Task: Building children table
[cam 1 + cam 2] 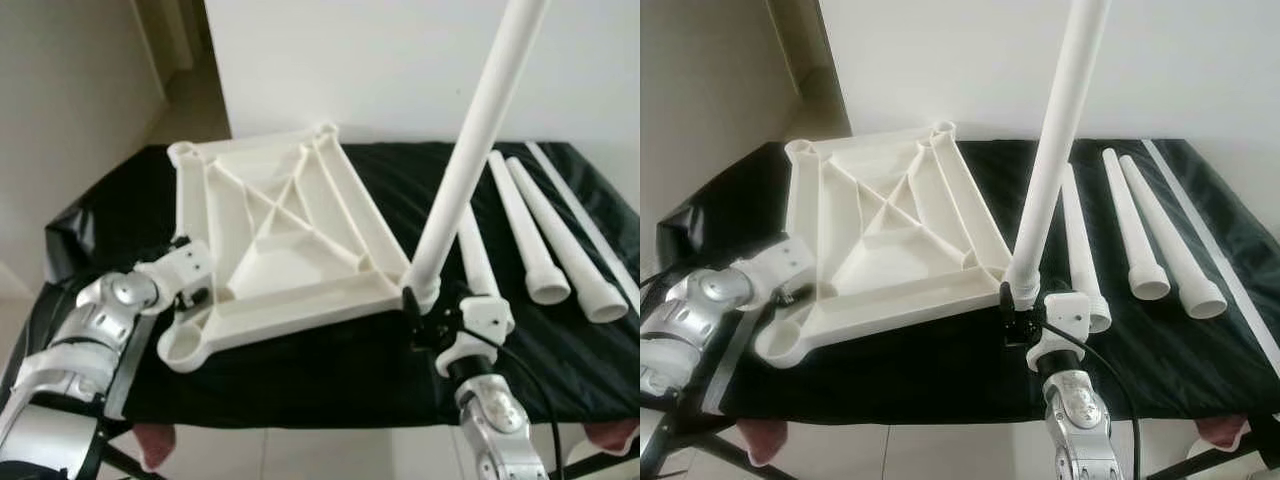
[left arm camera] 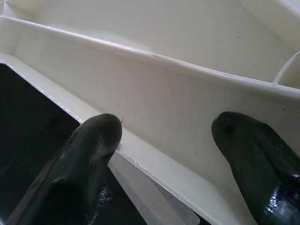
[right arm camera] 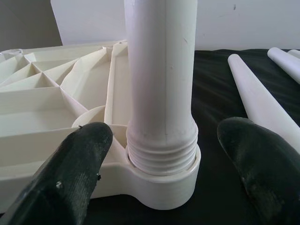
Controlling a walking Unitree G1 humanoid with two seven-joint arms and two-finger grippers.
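**Sam:** What are you working on right now?

**Me:** The white leg (image 1: 470,150). It stands up, leaning a bit, in the corner socket (image 3: 161,180) of the upside-down table top (image 1: 280,240). In the left eye view the top lies in the middle left, and the leg climbs to the upper right.

**Sam:** Is the leg all the way in?

**Me:** I don't think so. In the right wrist view I can see thread rings above the socket rim. So I think it needs more turning.

**Sam:** What is your right end effector (image 3: 164,159) doing?

**Me:** Its two black fingers (image 3: 70,173) are spread wide, one on each side of the leg's bottom end. They are not touching it.

**Sam:** And the left one?

**Me:** My left end effector (image 2: 164,140) is at the left edge of the table top, near a bare corner socket. Its fingers are apart with the rim between them. I can't tell if they press on it.

**Sam:** How do you do this well?

**Me:** I'd hold the top so it can't spin. Then I'd grab the leg low down and keep it straight, so the threads don't jam.

**Sam:** What else is there?

**Me:** Three more legs (image 1: 525,225) lie on the black table (image 1: 330,375), right of center, near a flat white stripe on the table cover.
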